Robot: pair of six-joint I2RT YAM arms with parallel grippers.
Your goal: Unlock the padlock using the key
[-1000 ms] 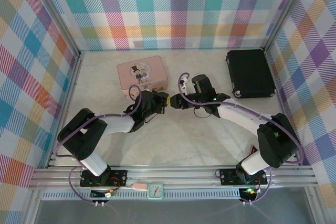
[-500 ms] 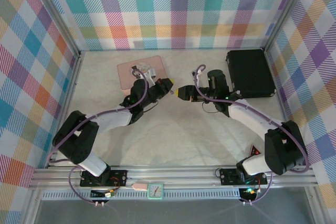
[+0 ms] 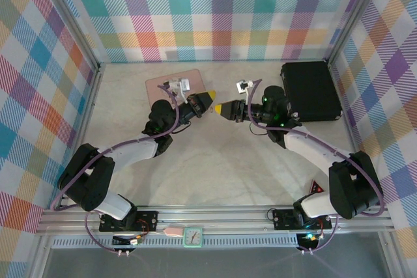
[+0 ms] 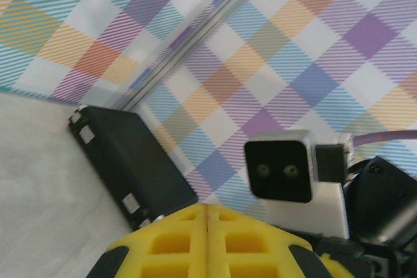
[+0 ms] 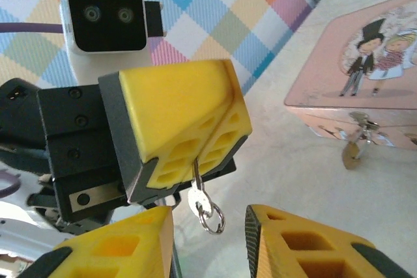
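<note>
left claw (image 5: 194, 155) clamped on key (image 5: 197, 190), dangling straight down; right claw (image 3: 223, 109) part open, level, just short of it; padlock (image 5: 352, 153) well off, on tin (image 5: 339, 76) front

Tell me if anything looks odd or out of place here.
One thing: the small silvery key dangles ring-end down from the left arm's shut yellow fingers, so its blade seems buried in the grip. The tiny brass padlock hangs normally from the clasp of the pink picture tin.

Nose to nose, just apart: left gripper (image 3: 210, 99) and right gripper (image 3: 221, 109), key (image 5: 199, 192) hanging under the left; tin (image 3: 156, 86) behind it (padlock (image 5: 352, 154) on its front), case (image 3: 311, 90) far right.
</note>
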